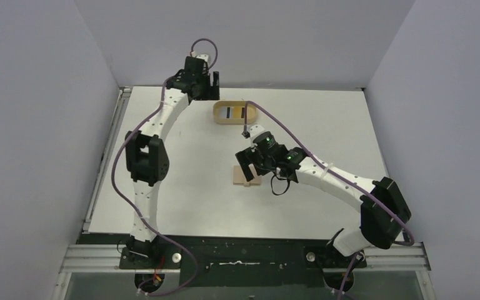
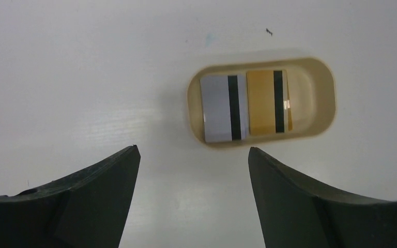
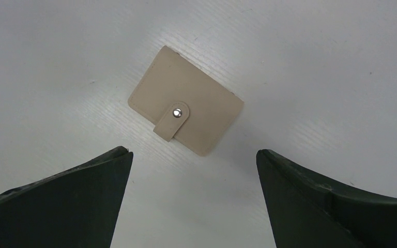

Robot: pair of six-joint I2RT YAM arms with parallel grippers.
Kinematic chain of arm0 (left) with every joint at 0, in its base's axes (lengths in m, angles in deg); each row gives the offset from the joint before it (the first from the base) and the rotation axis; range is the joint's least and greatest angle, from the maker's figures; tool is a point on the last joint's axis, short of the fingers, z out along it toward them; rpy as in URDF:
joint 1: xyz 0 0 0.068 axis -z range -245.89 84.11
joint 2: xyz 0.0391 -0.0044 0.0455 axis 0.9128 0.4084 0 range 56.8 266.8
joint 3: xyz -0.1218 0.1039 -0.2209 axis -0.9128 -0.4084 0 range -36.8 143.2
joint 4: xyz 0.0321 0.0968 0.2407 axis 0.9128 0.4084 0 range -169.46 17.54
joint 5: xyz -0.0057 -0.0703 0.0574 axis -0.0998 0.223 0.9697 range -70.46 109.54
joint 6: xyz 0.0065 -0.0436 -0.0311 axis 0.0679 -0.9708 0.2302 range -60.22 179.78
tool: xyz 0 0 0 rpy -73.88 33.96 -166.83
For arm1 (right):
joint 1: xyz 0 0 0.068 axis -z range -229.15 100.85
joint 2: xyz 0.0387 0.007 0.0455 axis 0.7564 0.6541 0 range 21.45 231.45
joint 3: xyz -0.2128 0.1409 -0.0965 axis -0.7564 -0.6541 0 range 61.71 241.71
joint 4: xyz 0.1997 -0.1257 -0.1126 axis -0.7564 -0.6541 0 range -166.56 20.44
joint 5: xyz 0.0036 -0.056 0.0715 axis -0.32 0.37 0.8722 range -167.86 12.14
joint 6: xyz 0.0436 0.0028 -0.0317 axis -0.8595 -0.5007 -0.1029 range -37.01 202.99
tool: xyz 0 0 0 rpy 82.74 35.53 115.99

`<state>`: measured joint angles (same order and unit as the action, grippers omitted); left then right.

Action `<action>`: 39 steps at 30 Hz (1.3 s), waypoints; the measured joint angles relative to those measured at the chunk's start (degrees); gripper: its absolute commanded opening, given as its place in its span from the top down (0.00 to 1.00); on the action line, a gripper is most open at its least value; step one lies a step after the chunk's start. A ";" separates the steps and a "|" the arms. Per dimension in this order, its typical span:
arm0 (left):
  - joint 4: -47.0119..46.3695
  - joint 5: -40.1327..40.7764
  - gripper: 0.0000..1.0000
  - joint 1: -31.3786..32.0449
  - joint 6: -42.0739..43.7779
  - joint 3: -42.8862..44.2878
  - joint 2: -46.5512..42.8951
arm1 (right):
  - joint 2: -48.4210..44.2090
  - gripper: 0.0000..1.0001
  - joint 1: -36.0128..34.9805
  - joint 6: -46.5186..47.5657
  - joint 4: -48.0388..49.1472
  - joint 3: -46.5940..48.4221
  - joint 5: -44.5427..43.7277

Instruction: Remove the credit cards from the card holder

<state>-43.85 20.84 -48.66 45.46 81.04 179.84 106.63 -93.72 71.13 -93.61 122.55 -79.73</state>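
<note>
Cards [image 2: 224, 108]: blue and yellow, in tray [image 2: 331, 98].
Holder [image 3: 201, 93]: shut, on surface [image 3: 315, 62].
Left jaws: spread, empty, near tray.
Right jaws: spread, empty, above holder.
Risk: a bump could slide holder away.

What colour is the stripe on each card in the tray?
Black, on the pale blue card and the yellow-orange card; clearest in left wrist view.
</note>
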 measured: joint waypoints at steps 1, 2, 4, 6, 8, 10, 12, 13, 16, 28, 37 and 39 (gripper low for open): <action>1.14 1.40 0.30 0.61 0.15 4.63 3.56 | 0.00 0.03 -0.28 -0.24 0.07 -0.04 0.02; 2.23 2.82 0.32 1.14 0.31 9.33 7.26 | 0.00 0.03 -0.55 -0.48 0.13 -0.04 0.04; 4.98 5.11 0.34 1.99 0.55 18.18 14.21 | 0.00 0.03 -0.81 -0.79 0.37 -0.20 0.07; 7.98 6.38 0.36 2.56 0.57 25.70 20.22 | 0.00 0.03 -0.90 -0.85 0.46 -0.31 0.22; 9.27 7.06 0.38 2.67 0.42 28.44 23.37 | 0.00 0.03 -0.90 -0.83 0.44 -0.44 0.26; 10.54 8.00 0.39 2.64 0.04 28.74 25.11 | 0.02 0.03 -0.90 -0.81 0.44 -0.52 0.42; 11.61 8.92 0.42 2.54 -0.35 28.72 26.21 | 0.20 0.03 -0.90 -0.81 0.55 -0.63 0.72; 11.78 9.14 0.44 2.54 -0.48 28.72 26.53 | 0.35 0.03 -0.90 -0.81 0.66 -0.72 0.81; 11.80 9.66 0.55 2.43 -1.05 28.68 26.88 | 1.22 0.03 -0.90 -0.83 1.07 -1.09 1.07; 11.52 9.84 0.72 2.45 -2.03 27.10 27.87 | 1.81 0.03 -0.90 -1.84 1.62 -3.50 1.38; 11.56 9.46 1.00 2.54 -3.04 27.10 29.70 | 1.73 0.03 -0.90 -2.38 1.75 -3.91 2.36; 11.80 9.20 1.00 2.54 -2.82 27.08 29.70 | 1.57 0.03 -0.90 -2.43 1.75 -4.35 2.36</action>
<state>-32.04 30.04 -46.12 42.64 108.12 209.55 108.21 -94.62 68.71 -91.86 118.20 -77.37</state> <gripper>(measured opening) 0.026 0.969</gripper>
